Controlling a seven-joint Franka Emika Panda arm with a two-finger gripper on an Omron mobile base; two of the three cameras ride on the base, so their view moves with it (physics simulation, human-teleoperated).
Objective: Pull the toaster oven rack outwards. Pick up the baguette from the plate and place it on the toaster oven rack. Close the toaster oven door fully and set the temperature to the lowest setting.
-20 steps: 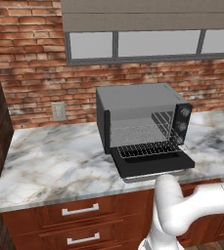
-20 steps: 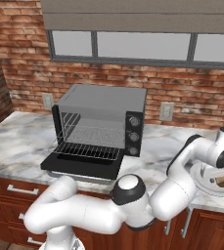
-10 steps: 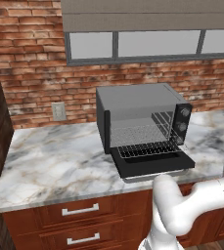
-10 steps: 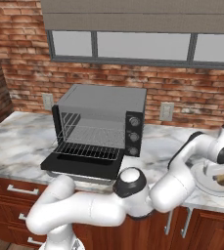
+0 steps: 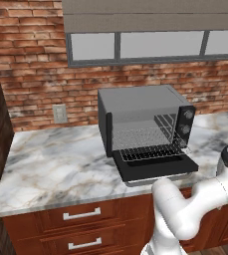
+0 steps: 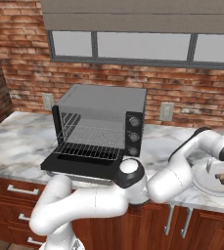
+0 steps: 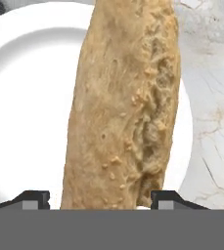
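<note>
Since the earlier frame the arm has been rising and shifting back and right over the plate (image 6: 212, 188), keeping the gripper (image 7: 100, 199) above the baguette (image 7: 125, 105). Its fingers (image 7: 33, 198) are standing wide, one on each side of the loaf, not yet gripping. The baguette is lying on the white plate, right of the oven (image 6: 103, 119). The door (image 5: 155, 167) is hanging open, with the rack (image 5: 150, 152) sitting pulled out over it.

1 toaster oven (image 5: 145, 119) w/ 3 knobs (image 5: 185, 129), 1 rack (image 5: 150, 152), 1 baguette (image 7: 125, 102), 1 plate (image 7: 25, 107).
</note>
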